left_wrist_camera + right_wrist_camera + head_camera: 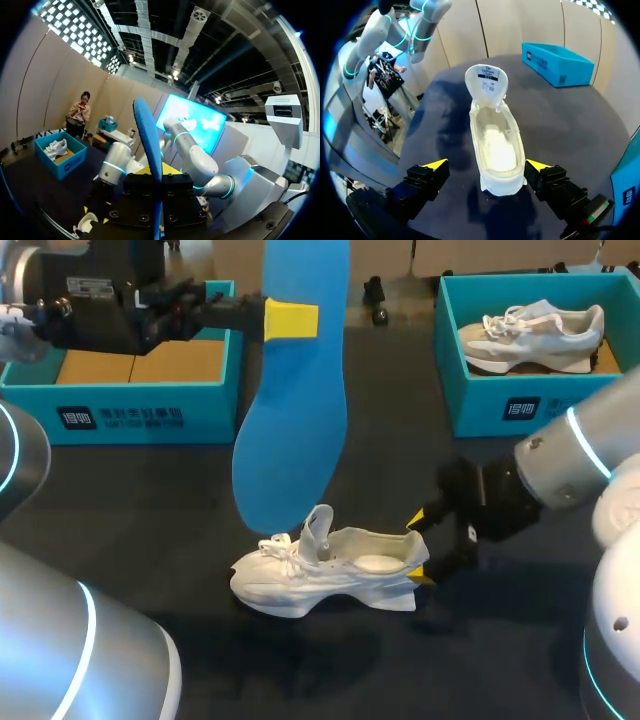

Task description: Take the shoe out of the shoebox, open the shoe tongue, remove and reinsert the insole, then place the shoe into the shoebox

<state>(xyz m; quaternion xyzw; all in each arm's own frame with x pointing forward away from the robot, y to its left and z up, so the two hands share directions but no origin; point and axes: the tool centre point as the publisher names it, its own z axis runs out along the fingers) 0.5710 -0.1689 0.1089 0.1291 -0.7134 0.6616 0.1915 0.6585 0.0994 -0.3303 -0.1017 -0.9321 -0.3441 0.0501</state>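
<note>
Hanging from the left gripper (291, 320), which pinched its upper part, the blue insole (290, 430) pointed nearly straight down, its lower end well above the raised tongue (319, 528) of the white shoe (330, 580). That shoe lay on the dark table (150, 540), long axis across it, toe toward my left and heel between the spread fingers of the right gripper (418, 548). The right wrist view looked into the open footbed and showed gaps at both fingers; the left wrist view showed the insole edge-on.

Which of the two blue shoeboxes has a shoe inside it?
The shoebox on the right arm's side holds a white shoe; the left shoebox shows only its brown floor.
</note>
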